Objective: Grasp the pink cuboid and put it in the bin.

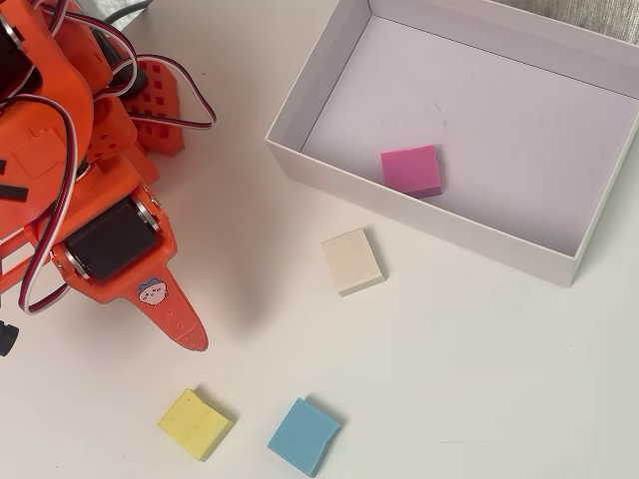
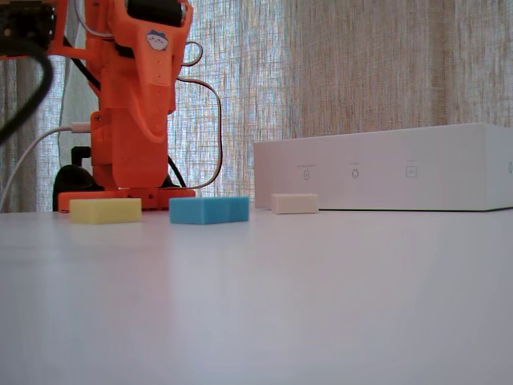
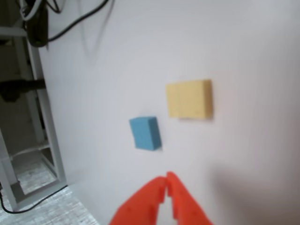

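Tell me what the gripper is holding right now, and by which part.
Nothing. The gripper is shut and empty above the table; the pink cuboid already lies inside the bin.

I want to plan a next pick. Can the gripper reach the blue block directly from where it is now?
Probably yes. The gripper, fingertips together and empty, hangs above bare table, with the blue block just ahead. The yellow block lies apart from it, so nothing blocks the path.
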Robot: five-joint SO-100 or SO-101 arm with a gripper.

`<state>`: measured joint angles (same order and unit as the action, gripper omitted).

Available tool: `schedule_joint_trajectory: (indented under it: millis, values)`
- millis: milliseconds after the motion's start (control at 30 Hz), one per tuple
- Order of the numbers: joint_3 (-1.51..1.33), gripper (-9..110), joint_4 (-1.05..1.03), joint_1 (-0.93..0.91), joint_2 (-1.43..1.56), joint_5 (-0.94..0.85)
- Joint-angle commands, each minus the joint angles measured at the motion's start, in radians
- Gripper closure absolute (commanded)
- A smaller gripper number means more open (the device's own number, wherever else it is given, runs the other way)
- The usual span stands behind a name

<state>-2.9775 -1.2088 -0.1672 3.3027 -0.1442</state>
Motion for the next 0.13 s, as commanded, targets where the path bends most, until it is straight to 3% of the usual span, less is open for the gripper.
schedule_joint_trajectory:
  millis: [0, 100]
  values:
    - [0.005, 110, -0.003, 0.0, 0.006, -0.003]
    - [0.005, 110, -0.003, 0.0, 0.006, -0.003]
